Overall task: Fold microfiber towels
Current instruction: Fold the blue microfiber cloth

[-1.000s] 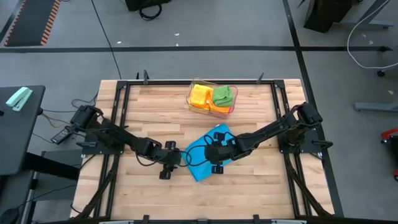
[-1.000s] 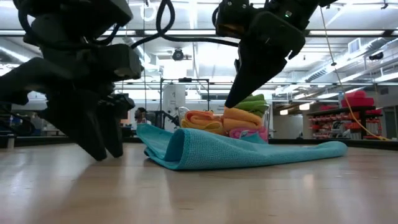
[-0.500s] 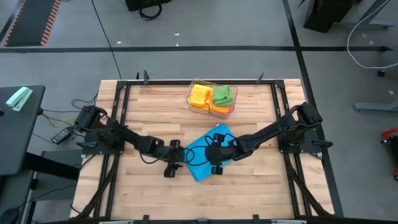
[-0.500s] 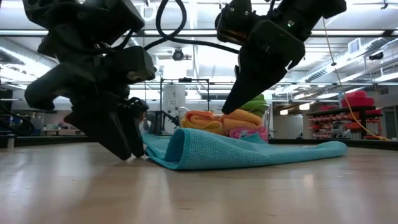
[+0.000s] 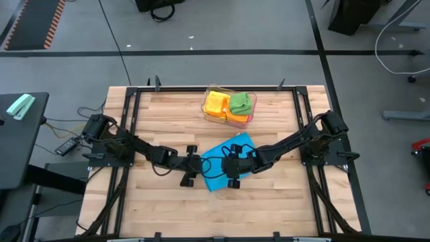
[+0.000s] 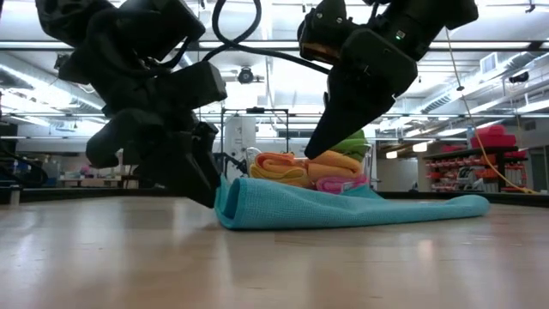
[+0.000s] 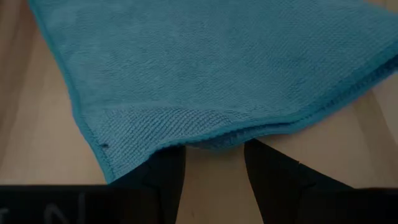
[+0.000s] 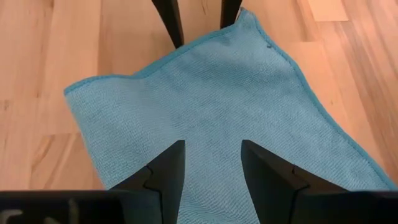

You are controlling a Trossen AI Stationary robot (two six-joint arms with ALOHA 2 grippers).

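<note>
Blue towel mid-fold, other towels already stacked.

The blue towel (image 5: 224, 158) lay on the worktop (image 5: 161, 121) just in front of the clear tray (image 5: 228, 106), which held the folded yellow, green, orange and pink towels (image 5: 232, 103). The left tool (image 5: 191, 169), fingers parted, straddled the towel's doubled edge without clamping it; the right tool (image 5: 232, 163), fingers parted and empty, hovered over its middle. Judged: one towel remained, partly folded.

My high view looks straight down on the whole counter (image 5: 168, 121). My low view sits at counter height, facing level into the room. Each wrist view looks close past its own fingers. All four share the blue towel (image 5: 225, 156); the right wrist view also catches the left arm's fingers (image 8: 169, 18).
</note>
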